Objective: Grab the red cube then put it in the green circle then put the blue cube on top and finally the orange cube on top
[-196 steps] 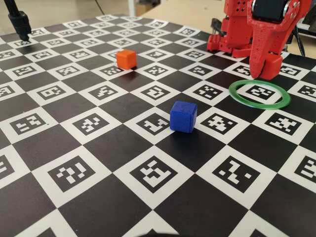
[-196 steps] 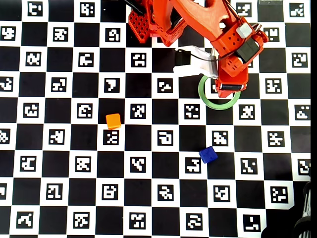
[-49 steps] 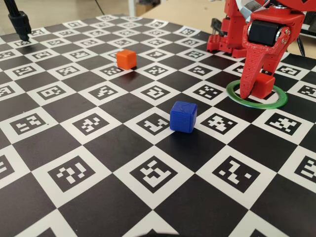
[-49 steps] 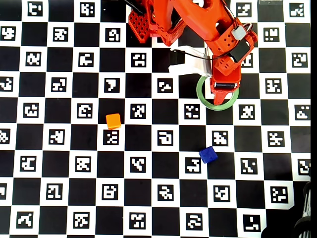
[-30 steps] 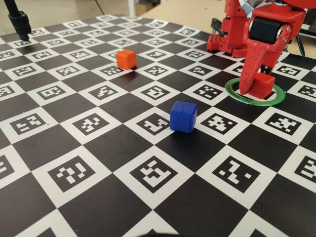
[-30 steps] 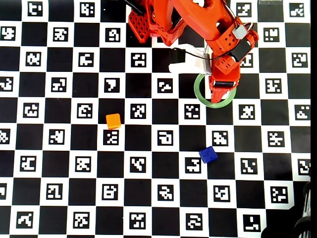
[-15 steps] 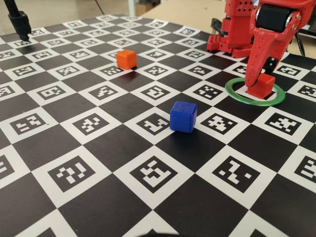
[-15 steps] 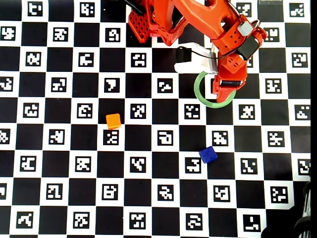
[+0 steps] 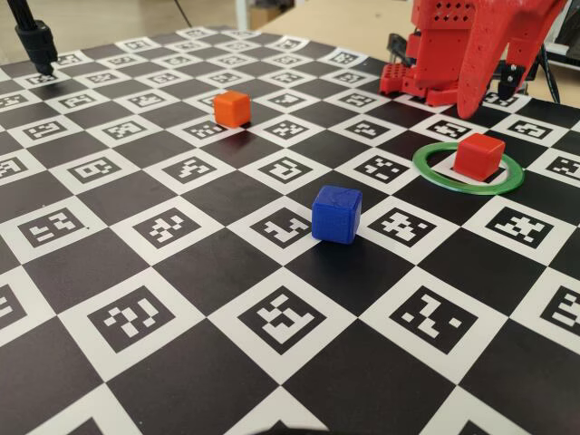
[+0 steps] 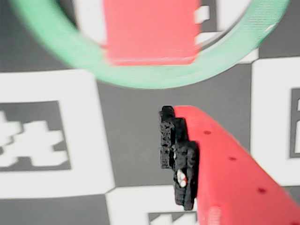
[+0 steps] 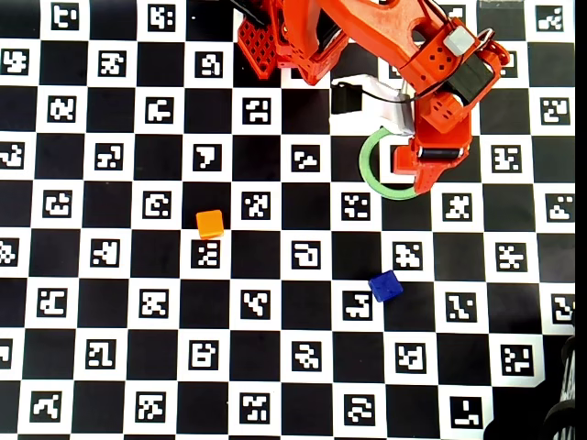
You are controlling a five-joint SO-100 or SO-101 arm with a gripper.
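Observation:
The red cube [image 9: 478, 154] sits inside the green circle [image 9: 420, 167], free of the gripper. My gripper [image 9: 488, 101] hangs above and behind it, open and empty. The wrist view looks down on the red cube [image 10: 150, 33] within the green circle [image 10: 154, 80]; one black-padded fingertip [image 10: 174, 140] shows at the right of my gripper [image 10: 98, 159], with nothing beside it. From overhead, the gripper [image 11: 422, 167] covers part of the cube and the right part of the green circle [image 11: 365, 167]. The blue cube [image 9: 336, 214] [image 11: 385, 286] and the orange cube [image 9: 232, 108] [image 11: 210, 224] rest on the board.
The checkered marker board [image 9: 272, 317] covers the table. The arm's red base [image 9: 426, 68] [image 11: 275, 41] stands at the far edge. A black stand [image 9: 36, 41] rises at the far left corner in the fixed view.
The gripper has let go of the red cube and risen up and away from it. The cube stays in the green circle; the blue and orange cubes have not moved.

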